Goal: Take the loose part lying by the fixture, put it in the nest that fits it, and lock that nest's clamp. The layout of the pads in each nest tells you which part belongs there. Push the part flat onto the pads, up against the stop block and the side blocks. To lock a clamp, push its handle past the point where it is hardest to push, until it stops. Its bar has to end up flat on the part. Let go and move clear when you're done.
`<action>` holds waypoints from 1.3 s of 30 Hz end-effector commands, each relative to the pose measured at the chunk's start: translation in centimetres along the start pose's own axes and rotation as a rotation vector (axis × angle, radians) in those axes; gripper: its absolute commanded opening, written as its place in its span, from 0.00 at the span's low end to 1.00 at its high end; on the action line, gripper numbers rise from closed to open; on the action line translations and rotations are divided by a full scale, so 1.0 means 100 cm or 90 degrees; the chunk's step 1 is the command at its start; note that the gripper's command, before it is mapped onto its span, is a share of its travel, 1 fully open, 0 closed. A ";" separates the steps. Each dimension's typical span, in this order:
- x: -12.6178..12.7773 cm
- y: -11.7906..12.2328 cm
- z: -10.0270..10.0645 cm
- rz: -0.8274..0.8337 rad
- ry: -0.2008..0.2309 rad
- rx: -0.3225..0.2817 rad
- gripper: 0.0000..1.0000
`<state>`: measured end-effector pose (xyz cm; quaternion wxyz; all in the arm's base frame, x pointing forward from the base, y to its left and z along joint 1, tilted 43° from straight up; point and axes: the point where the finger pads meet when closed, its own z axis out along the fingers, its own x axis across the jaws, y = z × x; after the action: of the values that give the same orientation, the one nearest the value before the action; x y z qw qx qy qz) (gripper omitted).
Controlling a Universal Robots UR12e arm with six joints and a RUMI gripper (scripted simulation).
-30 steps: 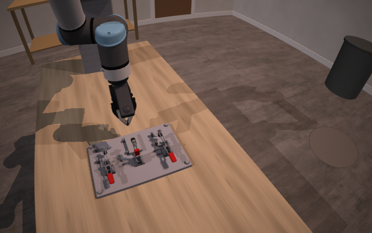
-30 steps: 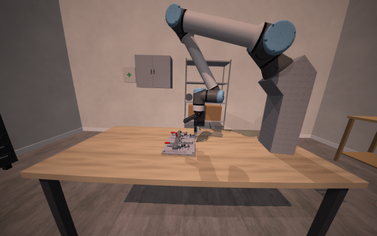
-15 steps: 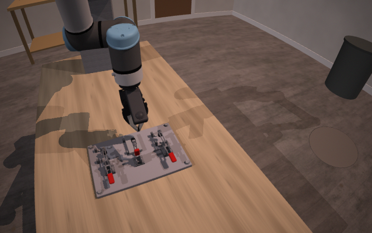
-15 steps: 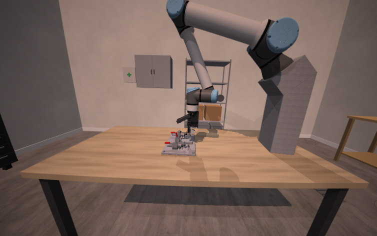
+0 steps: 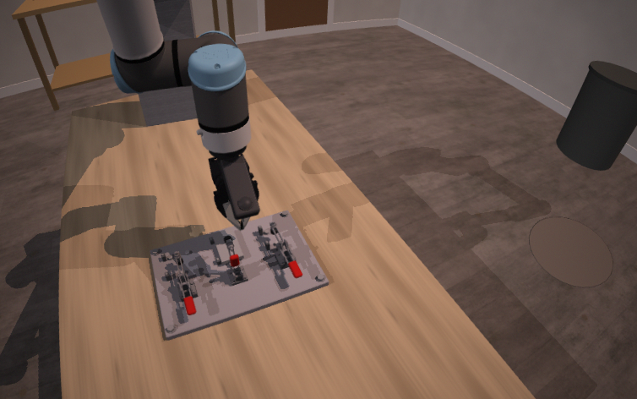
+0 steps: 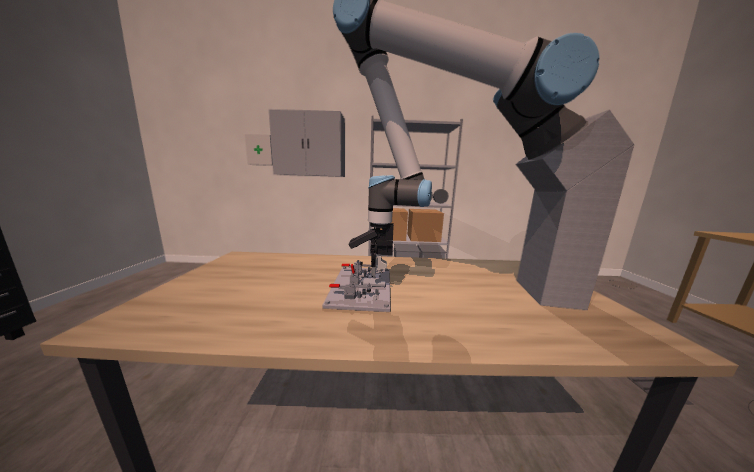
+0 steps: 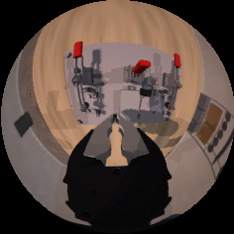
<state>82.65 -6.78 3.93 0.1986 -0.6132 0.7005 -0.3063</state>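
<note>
My tool [image 5: 242,225], clenched on nothing, hovers over the far edge of the grey fixture plate [image 5: 263,303] on the table [image 5: 376,338]; the part lies in the middle nest by its raised red handle [image 5: 234,259]

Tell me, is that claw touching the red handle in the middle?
Apart. In the wrist view the shut claw ends well short of the raised middle red handle, with bare grey fixture plate between them.

surface [image 5: 356,301]: light wood, streaked grain, matt
fixture plate [image 5: 263,301]: grey metal, smooth, dull
clamp handles [image 5: 189,304]: red plastic grips, matt
clamp bars [image 5: 280,247]: grey metal
pincer [image 5: 242,223]: dark matt body
arm joint caps [image 5: 217,65]: pale blue, smooth plastic
floor [image 5: 422,117]: grey-brown planks, matt
</note>
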 end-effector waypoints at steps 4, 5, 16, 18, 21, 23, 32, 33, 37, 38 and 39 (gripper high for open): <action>-0.001 -0.001 0.015 0.000 0.000 0.000 0.00; -0.001 -0.001 0.017 0.000 0.000 0.000 0.00; -0.002 -0.001 0.034 0.000 0.000 0.000 0.00; -0.002 -0.001 0.035 0.000 0.000 0.000 0.00; -0.002 -0.001 0.035 0.000 0.000 0.000 0.00; -0.002 0.000 0.034 0.000 0.000 0.000 0.00; -0.002 0.001 0.034 0.000 0.000 -0.001 0.00; -0.002 0.001 0.034 0.000 0.000 -0.001 0.00; -0.002 0.001 0.035 0.000 0.000 -0.001 0.00; -0.002 0.001 0.035 0.000 0.000 -0.001 0.00; -0.002 0.000 0.036 0.000 0.000 -0.001 0.00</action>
<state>84.78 -7.43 1.34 0.1978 -0.6133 0.7011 -0.3052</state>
